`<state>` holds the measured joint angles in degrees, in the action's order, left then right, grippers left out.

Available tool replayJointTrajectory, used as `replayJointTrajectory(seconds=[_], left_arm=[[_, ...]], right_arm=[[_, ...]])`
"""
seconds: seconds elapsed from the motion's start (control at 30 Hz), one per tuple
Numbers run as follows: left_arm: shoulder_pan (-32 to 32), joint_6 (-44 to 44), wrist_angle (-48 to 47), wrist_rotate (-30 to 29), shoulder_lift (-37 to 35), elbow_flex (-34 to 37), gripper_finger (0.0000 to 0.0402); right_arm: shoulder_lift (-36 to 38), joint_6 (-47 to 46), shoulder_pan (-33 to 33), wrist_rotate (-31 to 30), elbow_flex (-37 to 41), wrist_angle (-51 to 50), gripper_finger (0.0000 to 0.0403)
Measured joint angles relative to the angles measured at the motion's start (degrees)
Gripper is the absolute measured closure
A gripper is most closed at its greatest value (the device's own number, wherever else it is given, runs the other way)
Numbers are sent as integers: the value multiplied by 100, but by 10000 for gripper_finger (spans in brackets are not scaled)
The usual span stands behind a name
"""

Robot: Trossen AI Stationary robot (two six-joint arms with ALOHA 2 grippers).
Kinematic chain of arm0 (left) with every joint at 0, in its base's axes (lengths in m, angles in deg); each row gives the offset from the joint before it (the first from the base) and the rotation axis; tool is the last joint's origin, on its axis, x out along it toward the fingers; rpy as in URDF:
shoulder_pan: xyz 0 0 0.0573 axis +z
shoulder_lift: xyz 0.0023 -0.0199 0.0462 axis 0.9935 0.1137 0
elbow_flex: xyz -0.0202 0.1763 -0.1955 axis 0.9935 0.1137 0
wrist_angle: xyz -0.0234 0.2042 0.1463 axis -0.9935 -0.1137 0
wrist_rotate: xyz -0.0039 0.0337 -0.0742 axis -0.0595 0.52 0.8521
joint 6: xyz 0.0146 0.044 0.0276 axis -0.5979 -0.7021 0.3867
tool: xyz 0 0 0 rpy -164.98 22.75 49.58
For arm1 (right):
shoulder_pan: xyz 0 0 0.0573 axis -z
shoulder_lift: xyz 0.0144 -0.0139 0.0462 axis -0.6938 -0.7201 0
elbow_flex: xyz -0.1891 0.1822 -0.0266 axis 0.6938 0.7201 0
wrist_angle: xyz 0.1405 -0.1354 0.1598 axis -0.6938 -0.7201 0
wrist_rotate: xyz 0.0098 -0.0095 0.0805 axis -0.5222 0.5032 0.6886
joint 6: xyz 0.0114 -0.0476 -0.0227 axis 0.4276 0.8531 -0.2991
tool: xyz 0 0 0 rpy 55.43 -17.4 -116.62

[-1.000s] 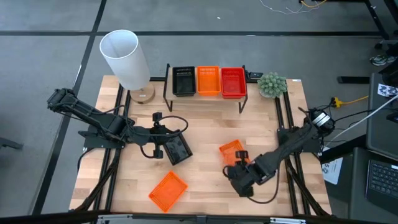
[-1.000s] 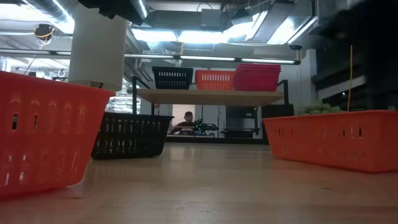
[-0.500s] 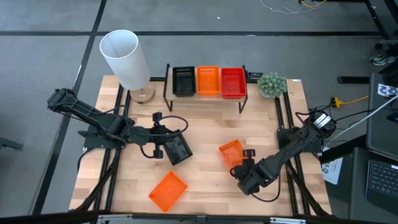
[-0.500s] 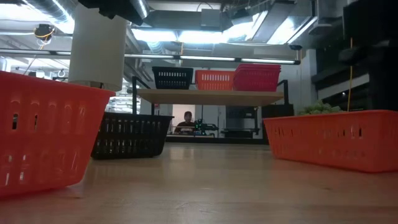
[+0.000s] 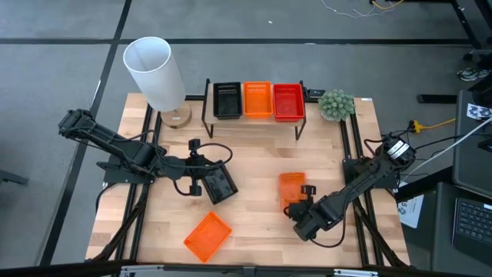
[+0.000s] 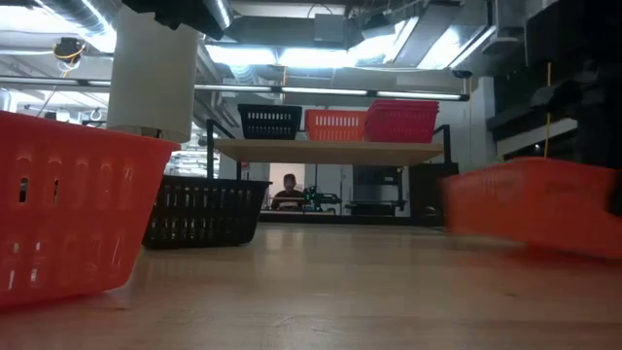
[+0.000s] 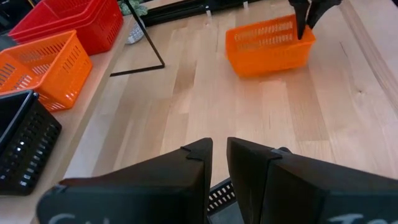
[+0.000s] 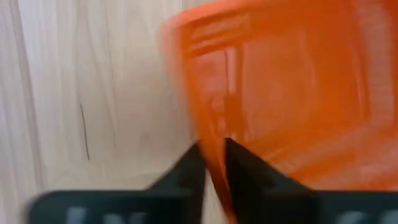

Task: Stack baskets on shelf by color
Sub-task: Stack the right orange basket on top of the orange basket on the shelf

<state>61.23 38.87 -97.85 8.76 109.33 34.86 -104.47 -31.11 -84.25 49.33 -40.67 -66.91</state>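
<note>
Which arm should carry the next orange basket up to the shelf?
Right. The right gripper is already shut on an orange basket; the left gripper holds nothing.

orange basket (image 6: 530, 209) blurred, perhaps mid-motion

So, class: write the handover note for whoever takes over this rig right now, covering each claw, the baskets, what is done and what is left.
Right claw: shut on the rim of the orange basket at table centre-right, which is blurred in the low view, so apparently moving.
Left claw: empty, in the air above the black basket at table centre-left.
Done: black, orange and red stacks sit on the shelf, black, orange, red.
Left: the gripped orange basket and the black basket, plus the loose orange basket near the front edge.
</note>
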Motion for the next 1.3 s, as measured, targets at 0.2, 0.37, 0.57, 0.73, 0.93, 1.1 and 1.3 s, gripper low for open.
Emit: replayJointTrajectory(seconds=[0.2, 0.37, 0.57, 0.73, 0.93, 1.1, 1.3], left_arm=[[0, 0, 0, 0, 0, 0, 360], [-2, 0, 2, 0, 0, 0, 360], [-2, 2, 0, 0, 0, 2, 360], [-2, 2, 2, 0, 0, 0, 360], [-1, -1, 2, 0, 0, 1, 360], [0, -216, 2, 0, 0, 0, 360], [-2, -322, 2, 0, 0, 0, 360]], right_arm=[[-2, 104, -1, -651, -401, -8, 398], [-2, 668, -2, -2011, -1334, -453, 399], [-2, 1669, 155, -4800, -2522, -1735, 401], [-2, 2842, 1123, -5116, -3409, -2257, 401], [-2, 4585, 3066, -3137, -4296, -2201, 402], [-2, 5569, 4464, -1177, -4648, -1740, 402], [-76, 5998, 5342, 242, -4591, -1232, 402]])
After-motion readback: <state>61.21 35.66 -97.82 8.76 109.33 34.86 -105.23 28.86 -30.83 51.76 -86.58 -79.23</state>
